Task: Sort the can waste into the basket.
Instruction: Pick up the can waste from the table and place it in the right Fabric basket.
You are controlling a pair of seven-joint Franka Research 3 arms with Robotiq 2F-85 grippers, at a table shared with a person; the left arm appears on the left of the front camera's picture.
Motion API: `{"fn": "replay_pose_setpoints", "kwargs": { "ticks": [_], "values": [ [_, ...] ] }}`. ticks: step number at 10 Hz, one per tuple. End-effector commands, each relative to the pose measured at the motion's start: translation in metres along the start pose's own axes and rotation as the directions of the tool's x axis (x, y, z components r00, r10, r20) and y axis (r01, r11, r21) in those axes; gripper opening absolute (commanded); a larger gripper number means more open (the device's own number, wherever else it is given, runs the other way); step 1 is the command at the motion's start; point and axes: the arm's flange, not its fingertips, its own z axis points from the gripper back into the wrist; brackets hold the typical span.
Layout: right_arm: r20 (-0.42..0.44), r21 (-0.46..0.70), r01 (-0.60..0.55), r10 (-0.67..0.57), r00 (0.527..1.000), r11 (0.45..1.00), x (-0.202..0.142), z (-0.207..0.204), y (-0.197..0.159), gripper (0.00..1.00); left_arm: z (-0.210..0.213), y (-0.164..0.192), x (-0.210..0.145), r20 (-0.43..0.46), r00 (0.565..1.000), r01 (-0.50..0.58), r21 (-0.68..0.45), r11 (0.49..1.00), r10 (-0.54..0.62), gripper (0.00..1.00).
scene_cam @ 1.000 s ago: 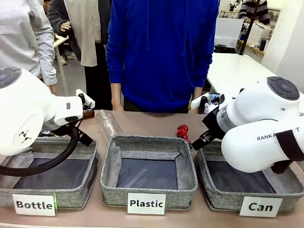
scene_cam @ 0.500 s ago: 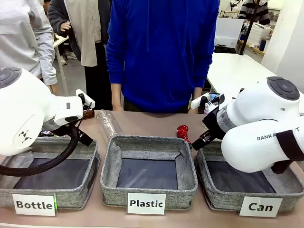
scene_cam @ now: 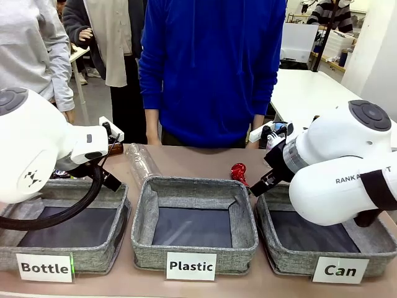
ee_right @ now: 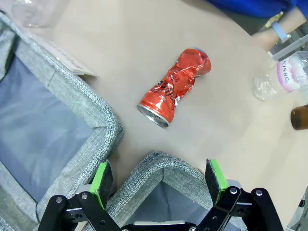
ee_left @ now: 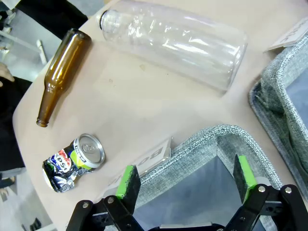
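Observation:
A crushed shiny red can lies on the table beyond my right gripper, which hangs open over the far corner of the "Can" basket. In the front view the red can peeks out behind the right corner of the "Plastic" basket. A dented dark can with silver and coloured print lies on the table to the left of my left gripper, which stands open with nothing between its fingers over the "Bottle" basket.
A brown glass bottle lies behind the "Bottle" basket and a clear plastic bottle behind the left corner of the "Plastic" basket. The "Plastic" basket sits in the middle. Another clear bottle lies right of the red can. A person in blue stands across the table.

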Motion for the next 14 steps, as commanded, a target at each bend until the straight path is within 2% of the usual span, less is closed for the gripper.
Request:
{"fn": "replay_pose_setpoints", "kwargs": {
  "ticks": [1, 3, 4, 5, 6, 7, 8, 9, 10, 11, 12, 13, 14],
  "values": [
    [0.000, 0.000, 0.000, 0.000, 1.000, 1.000, 0.000, 0.000, 0.000, 1.00, 0.000, 0.000, 0.000, 0.000, 1.000, 0.000, 0.000, 1.000, 0.000, 1.00],
    [-0.017, -0.007, 0.037, -0.037, 0.999, 0.999, 0.006, 0.039, -0.007, 1.00, 0.041, 0.006, 0.006, 0.033, 0.999, 0.014, -0.162, 0.987, -0.008, 1.00],
    [-0.084, 0.032, 0.080, -0.077, 0.994, 0.996, 0.007, 0.067, -0.012, 1.00, 0.071, 0.012, 0.004, 0.053, 0.998, 0.031, -0.253, 0.967, -0.019, 1.00],
    [-0.059, 0.119, 0.138, -0.132, 0.990, 0.983, 0.001, 0.100, -0.020, 1.00, 0.102, 0.024, -0.003, 0.089, 0.996, 0.056, -0.310, 0.949, -0.029, 1.00],
    [-0.051, 0.235, 0.229, -0.223, 0.974, 0.945, -0.007, 0.128, -0.027, 1.00, 0.124, 0.037, -0.016, 0.123, 0.990, 0.103, -0.345, 0.933, -0.063, 1.00],
    [-0.102, 0.361, 0.357, -0.345, 0.933, 0.862, -0.025, 0.158, -0.039, 1.00, 0.145, 0.054, -0.034, 0.140, 0.988, 0.107, -0.362, 0.926, -0.059, 1.00],
    [-0.090, 0.464, 0.491, -0.512, 0.854, 0.738, -0.057, 0.189, -0.057, 1.00, 0.169, 0.086, -0.060, 0.183, 0.982, 0.137, -0.486, 0.863, -0.053, 1.00],
    [-0.069, 0.543, 0.520, -0.582, 0.810, 0.660, -0.083, 0.201, -0.075, 1.00, 0.174, 0.113, -0.078, 0.224, 0.975, 0.121, -0.570, 0.813, 0.012, 1.00],
    [-0.060, 0.661, 0.521, -0.654, 0.754, 0.539, -0.119, 0.212, -0.097, 1.00, 0.181, 0.144, -0.106, 0.248, 0.956, 0.030, -0.620, 0.784, 0.159, 1.00],
    [-0.055, 0.728, 0.538, -0.747, 0.663, 0.424, -0.154, 0.216, -0.119, 1.00, 0.192, 0.176, -0.135, 0.268, 0.912, -0.063, -0.655, 0.753, 0.309, 1.00],
    [-0.062, 0.761, 0.569, -0.839, 0.541, 0.311, -0.190, 0.209, -0.149, 1.00, 0.194, 0.207, -0.163, 0.287, 0.846, -0.163, -0.664, 0.730, 0.450, 1.00],
    [-0.095, 0.784, 0.584, -0.890, 0.446, 0.209, -0.218, 0.197, -0.172, 1.00, 0.193, 0.227, -0.185, 0.289, 0.748, -0.268, -0.692, 0.670, 0.598, 1.00],
    [-0.134, 0.800, 0.585, -0.912, 0.388, 0.131, -0.239, 0.183, -0.188, 1.00, 0.190, 0.244, -0.211, 0.294, 0.640, -0.309, -0.748, 0.588, 0.710, 1.00]
  ]
}}
